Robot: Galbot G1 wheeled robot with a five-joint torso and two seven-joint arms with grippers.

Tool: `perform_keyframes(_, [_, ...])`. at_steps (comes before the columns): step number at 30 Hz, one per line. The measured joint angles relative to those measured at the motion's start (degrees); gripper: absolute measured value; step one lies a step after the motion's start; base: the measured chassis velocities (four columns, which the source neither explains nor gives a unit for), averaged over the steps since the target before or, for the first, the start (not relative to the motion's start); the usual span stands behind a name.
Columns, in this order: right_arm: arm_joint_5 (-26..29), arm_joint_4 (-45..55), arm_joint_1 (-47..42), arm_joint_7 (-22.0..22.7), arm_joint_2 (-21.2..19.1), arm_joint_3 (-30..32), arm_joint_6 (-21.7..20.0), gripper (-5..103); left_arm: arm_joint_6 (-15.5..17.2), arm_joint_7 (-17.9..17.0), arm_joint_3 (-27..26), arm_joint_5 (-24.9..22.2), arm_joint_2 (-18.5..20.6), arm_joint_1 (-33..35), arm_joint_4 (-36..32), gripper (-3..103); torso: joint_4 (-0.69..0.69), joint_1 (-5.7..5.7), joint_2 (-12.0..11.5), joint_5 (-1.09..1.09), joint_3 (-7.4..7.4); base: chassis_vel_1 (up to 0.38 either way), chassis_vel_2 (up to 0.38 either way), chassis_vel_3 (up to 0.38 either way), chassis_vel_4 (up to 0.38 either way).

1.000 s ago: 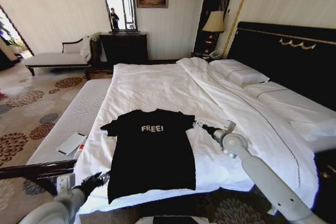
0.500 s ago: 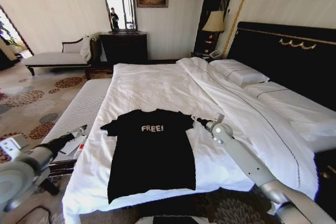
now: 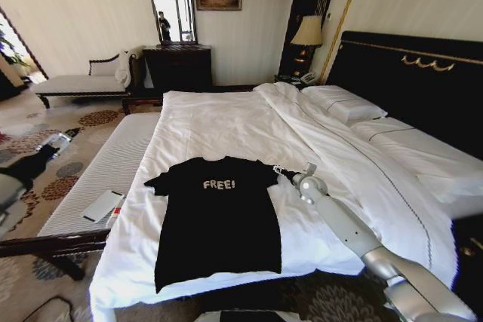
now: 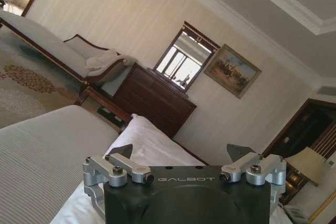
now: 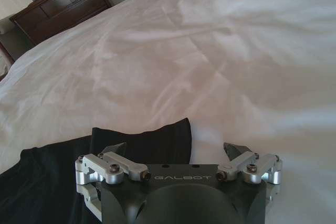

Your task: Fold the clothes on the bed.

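The clothes, a black T-shirt (image 3: 219,216) with white "FREE!" lettering, lie flat and face up on the near part of the bed (image 3: 226,122). My right gripper (image 3: 279,171) is at the shirt's right sleeve. In the right wrist view that gripper (image 5: 175,150) is open, with the black sleeve (image 5: 157,137) just ahead of its fingertips on the white sheet. Far out to the left, my left gripper (image 3: 60,139) is raised over the carpet, away from the shirt. The left wrist view shows it (image 4: 180,153) open and empty, facing the far wall.
A grey striped bench (image 3: 113,160) runs along the bed's left side with a flat white item (image 3: 102,205) on it. Pillows (image 3: 343,103) and a folded-back duvet lie against the dark headboard (image 3: 407,81). A chaise (image 3: 79,81) and a dresser (image 3: 177,65) stand at the far wall.
My left arm has swung from near the shirt's lower left hem up and far out to the left. My right gripper has edged closer to the right sleeve.
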Motion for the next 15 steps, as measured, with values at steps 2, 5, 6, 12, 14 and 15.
perform_keyframes(2, [-0.46, -1.33, 0.59, -0.32, 0.63, -0.62, -0.02, 100, 0.49, -0.47, 0.90, -0.08, -0.26, -0.86, -0.36, 100, 0.00, 0.00, 0.00, 0.00, 0.00, 0.000, 0.000, 0.000, 0.000])
perform_keyframes(5, [-1.31, -3.79, 1.48, -1.02, 1.35, -1.42, -0.02, 100, 1.49, -1.11, 3.00, 0.06, -0.97, -2.42, -0.31, 100, 0.01, 0.00, 0.00, -0.01, 0.00, 0.000, 0.000, 0.000, 0.000])
perform_keyframes(6, [-1.31, -3.79, 1.48, -1.02, 1.35, -1.42, -0.02, 100, 1.49, -1.11, 3.00, 0.06, -0.97, -2.42, -0.31, 100, 0.01, 0.00, 0.00, -0.01, 0.00, 0.000, 0.000, 0.000, 0.000])
perform_keyframes(12, [-1.97, -6.45, 2.80, -2.20, 1.73, -2.04, 0.35, 100, 2.40, -1.83, 5.24, 0.36, -0.85, -4.81, 0.89, 100, -0.01, 0.00, 0.00, 0.00, 0.00, 0.000, 0.000, 0.000, 0.000])
perform_keyframes(14, [-1.86, -6.59, 3.04, -2.38, 1.79, -2.08, 0.36, 90, 2.69, -1.88, 5.54, 0.45, -0.79, -4.91, 1.07, 100, -0.01, 0.00, 0.00, 0.00, 0.00, 0.000, 0.000, 0.000, 0.000])
perform_keyframes(15, [-1.80, -6.77, 3.27, -2.59, 1.89, -2.16, 0.40, 85, 2.89, -1.90, 5.85, 0.71, -0.79, -4.93, 1.36, 100, -0.01, 0.00, 0.00, 0.00, 0.00, 0.000, 0.000, 0.000, 0.000])
